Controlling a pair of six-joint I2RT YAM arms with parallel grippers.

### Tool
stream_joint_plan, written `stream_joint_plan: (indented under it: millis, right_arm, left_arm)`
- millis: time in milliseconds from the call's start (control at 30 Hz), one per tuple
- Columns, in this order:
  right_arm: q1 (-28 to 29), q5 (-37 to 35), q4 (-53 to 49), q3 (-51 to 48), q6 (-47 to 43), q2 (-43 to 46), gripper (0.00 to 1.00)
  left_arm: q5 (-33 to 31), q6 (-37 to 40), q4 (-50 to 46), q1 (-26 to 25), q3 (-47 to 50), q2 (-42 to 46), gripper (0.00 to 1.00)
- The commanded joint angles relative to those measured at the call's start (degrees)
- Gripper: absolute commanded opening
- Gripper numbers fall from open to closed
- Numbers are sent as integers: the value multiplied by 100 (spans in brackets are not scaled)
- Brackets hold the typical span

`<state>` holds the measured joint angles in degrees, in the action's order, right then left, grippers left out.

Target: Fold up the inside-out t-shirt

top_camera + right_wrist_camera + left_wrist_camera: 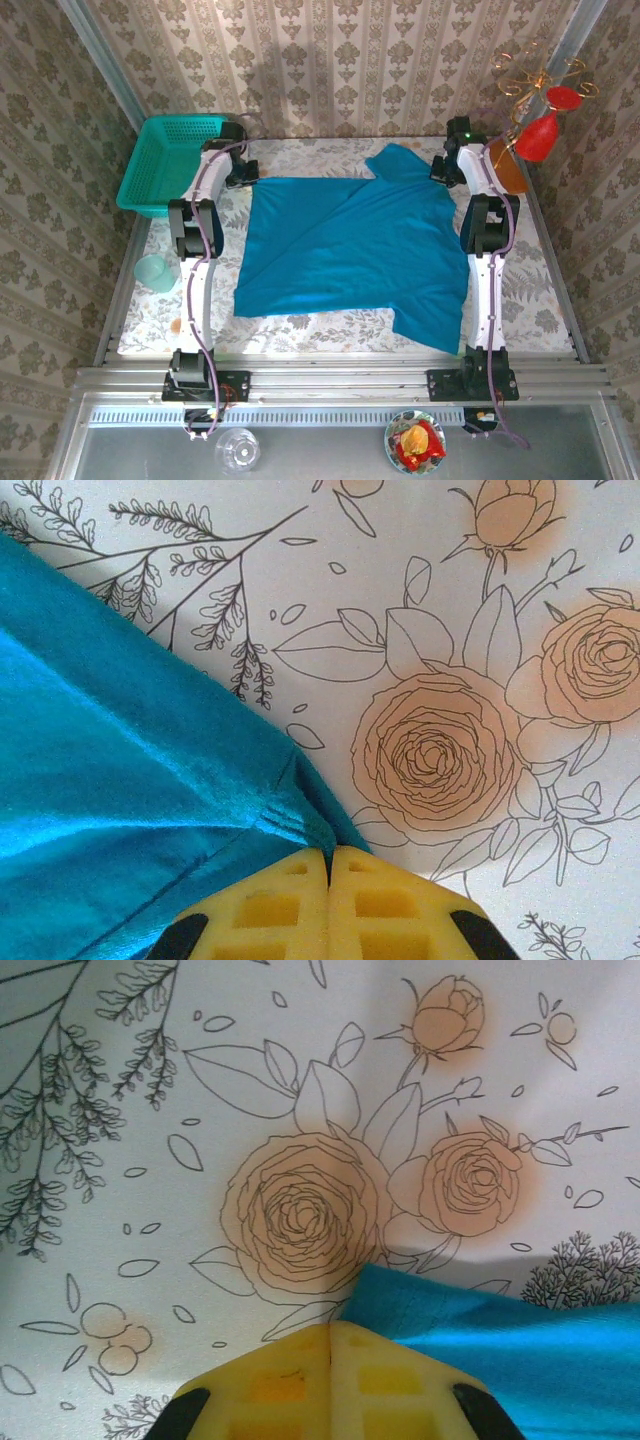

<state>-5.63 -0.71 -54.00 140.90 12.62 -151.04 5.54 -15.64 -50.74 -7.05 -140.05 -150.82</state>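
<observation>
Inside-out t-shirt (pixel 350 250) pinched at both far corners! Left gripper (pixel 330 1335) has its yellow pads pressed together on a corner of the hem, and right gripper (pixel 328 855) is clamped on puckered seam cloth. Soft, plain teal fabric lies spread across mid-worktop, creased diagonally. The rose-printed tablecloth (pixel 530 290) shows bare strips along every edge. A rigid mesh basket (pixel 170 160) crowds the far left corner.
</observation>
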Motion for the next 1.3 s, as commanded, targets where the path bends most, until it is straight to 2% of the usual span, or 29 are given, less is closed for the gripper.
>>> stream_joint_plan:
  millis: [0, 67, 200, 333, 567, 633, 733, 900, 1100, 1267]
  right_arm:
    - [-35, -23, -52, -119, 109, 241, 6]
    - [-28, 247, -8, -161, 82, 321, 17]
    - [35, 394, 33, -389, 114, 699, 20]
    - [79, 530, 136, -941, 203, 1250, 31]
    - [57, 389, 53, -2152, 280, 1969, 35]
    - [27, 357, 145, -2532, 269, 2108, 35]
    - [-33, 379, 223, -2841, 248, 2211, 35]
    - [-95, 358, 180, -2920, 192, 2137, 37]
    - [-149, 204, 36, -2773, 198, 1838, 44]
    - [-158, 124, 3, -2645, 198, 1597, 46]
  left_arm:
    - [-390, -243, -205, 160, -214, -3, 0]
    - [-227, -262, -148, 160, -207, 33, 0]
    - [-129, -264, -70, 105, -230, 183, 0]
    - [-130, -265, -46, 90, -225, 332, 0]
    - [26, -257, -42, 97, -203, 398, 0]
    - [131, -250, -66, 73, -198, 413, 13]
    - [136, -117, -154, 32, -198, 431, 24]
    - [128, 183, -516, 28, -207, 374, 29]
    - [781, 443, -612, 55, -199, 162, 30]
    - [830, 413, -617, 45, -199, 91, 31]
